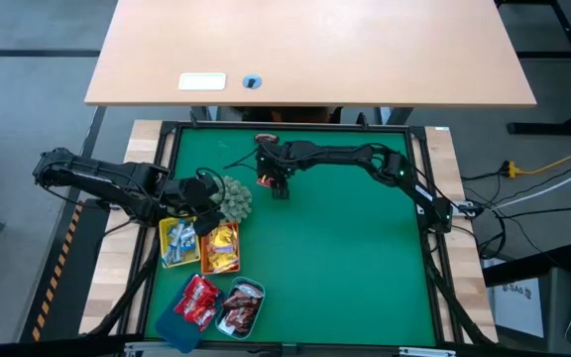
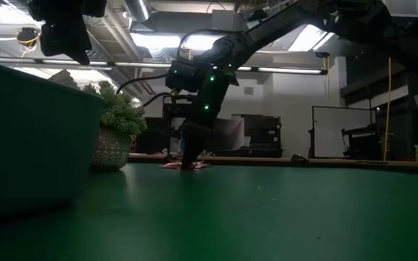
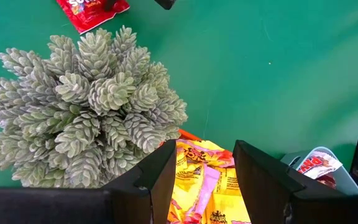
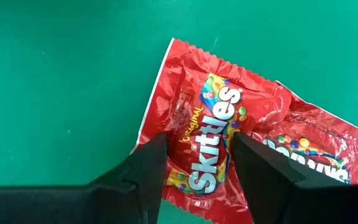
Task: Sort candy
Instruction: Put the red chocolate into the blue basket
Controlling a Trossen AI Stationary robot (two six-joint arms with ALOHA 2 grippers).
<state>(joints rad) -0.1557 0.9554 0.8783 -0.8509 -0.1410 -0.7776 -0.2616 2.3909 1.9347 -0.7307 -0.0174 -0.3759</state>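
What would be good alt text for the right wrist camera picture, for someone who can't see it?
The right gripper reaches down over a red Skittles packet lying on the green table, its two dark fingers set either side of the wrapper. A second red packet lies partly under the first one's edge.

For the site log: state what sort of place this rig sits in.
Most likely an indoor robotics lab or workshop. The low view shows ceiling strip lights and equipment racks behind the green table; the high view shows a plain desk and loose cables on the floor.
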